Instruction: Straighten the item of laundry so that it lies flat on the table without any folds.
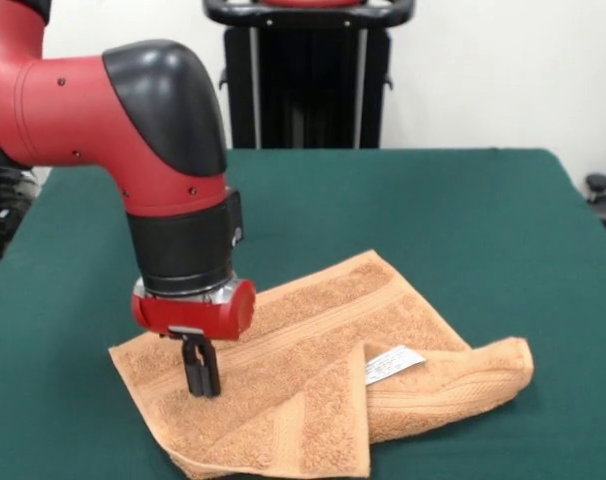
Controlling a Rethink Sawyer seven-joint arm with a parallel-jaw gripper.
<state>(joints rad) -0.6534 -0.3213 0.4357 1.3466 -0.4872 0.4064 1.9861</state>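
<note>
Orange-tan terry makes up the towel (313, 385), which lies at the near middle of the green table (463, 210), crumpled rather than flat; at the left the red and black arm (133, 130) comes down over the towel's left part, and its pincer (201, 385) stands with its dark tips drawn close together and pressed onto the cloth, though whether they have pinched any of the pile I cannot tell from this view; further right a triangular flap is doubled over at the near edge, its woven band running up the crease, and beside it a small white label (393, 363) lies face up; at the far right the cloth is rolled under into a thick rounded fold; the step in hand looks like sliding the closed tips across the left portion, with the straightening itself not yet done; the next move, as I judge it, calls for a sure grip on one layer only and a pull away from the folds, low over the table, so that the doubled flap opens instead of the whole towel sliding.
</note>
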